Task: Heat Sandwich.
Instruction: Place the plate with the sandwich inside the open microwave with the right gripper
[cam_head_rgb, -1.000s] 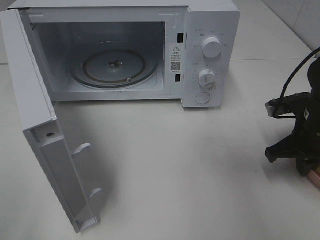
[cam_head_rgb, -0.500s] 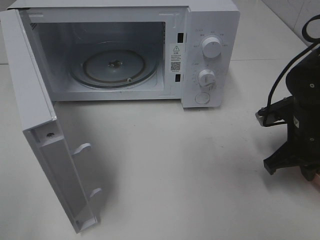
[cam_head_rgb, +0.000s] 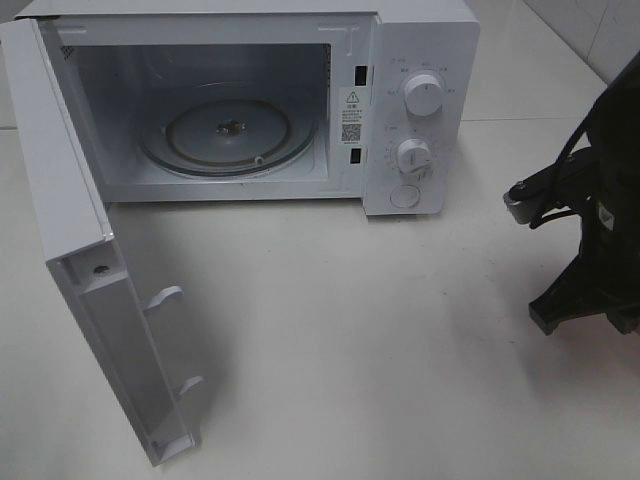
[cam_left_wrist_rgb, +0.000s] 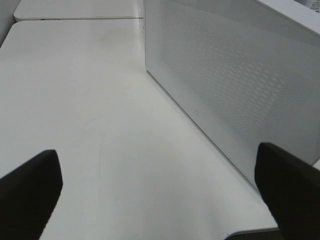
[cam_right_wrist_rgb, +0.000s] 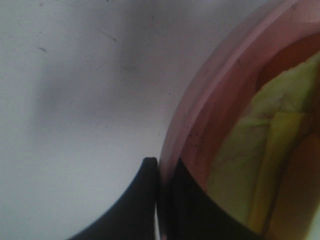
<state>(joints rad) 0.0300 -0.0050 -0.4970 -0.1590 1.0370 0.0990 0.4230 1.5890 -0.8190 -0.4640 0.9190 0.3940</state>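
Observation:
In the right wrist view the sandwich shows as pale bread with yellow and red filling on a round pink plate. My right gripper is shut on the plate's rim, with one dark finger on each side of it. In the exterior high view only the right arm shows, at the right edge; the plate and sandwich are hidden there. My left gripper is open and empty, with its fingertips wide apart above the table; it is out of the exterior view.
The white microwave stands at the back with its door swung open to the front left. Its glass turntable is bare. The door's perforated outer face stands close to my left gripper.
The right arm has shifted up and slightly left at the right edge. The pink sliver of plate seen below it earlier is out of the exterior view now.

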